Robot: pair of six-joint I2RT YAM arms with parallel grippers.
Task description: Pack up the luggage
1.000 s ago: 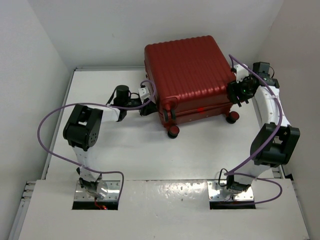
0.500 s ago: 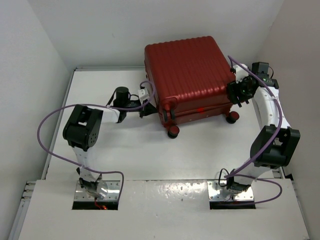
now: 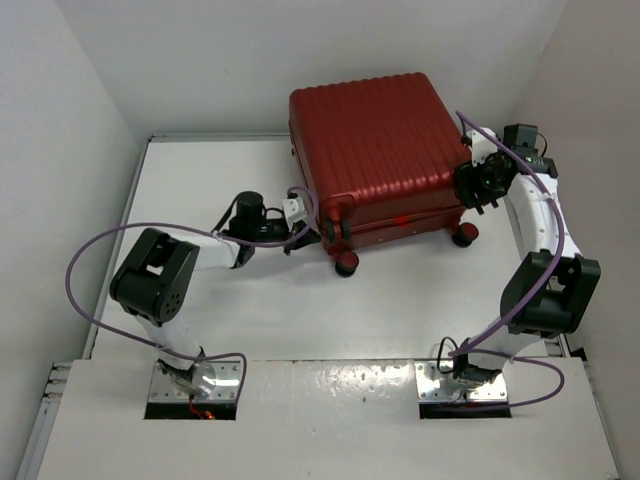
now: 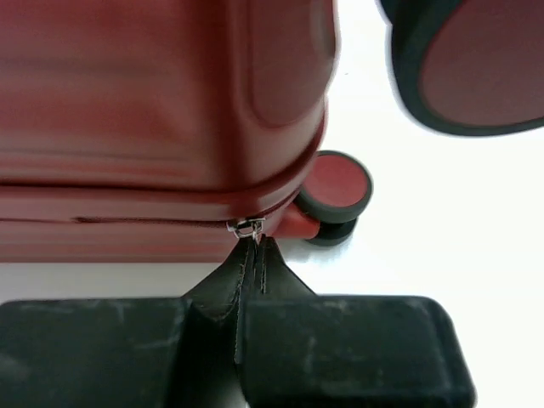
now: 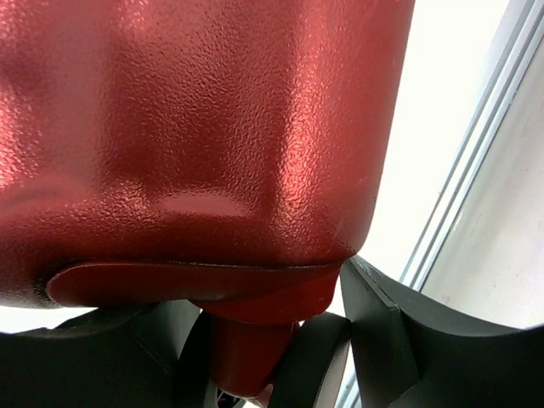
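The luggage (image 3: 375, 140) is a dark red ribbed suitcase lying closed at the back middle of the table. My left gripper (image 3: 306, 228) is at its near left corner, low by the seam. In the left wrist view my left gripper (image 4: 240, 308) is shut on the silver zipper pull tab (image 4: 253, 268), which hangs from the metal slider (image 4: 246, 227) on the zipper line of the shell (image 4: 153, 102). My right gripper (image 3: 472, 188) is at the suitcase's right side. In the right wrist view its fingers (image 5: 399, 340) close around a wheel (image 5: 327, 357) under the shell (image 5: 195, 127).
Two wheels (image 3: 346, 265) (image 3: 465, 237) stick out at the suitcase's near edge. White walls stand close on the left, the back and the right (image 3: 590, 120). A metal rail (image 5: 476, 161) runs along the table's right edge. Purple cables (image 3: 90, 260) loop off both arms.
My left gripper has moved nearer and to the right along the suitcase's left side to its near corner, with the zipper pull in it. The right arm has not moved.
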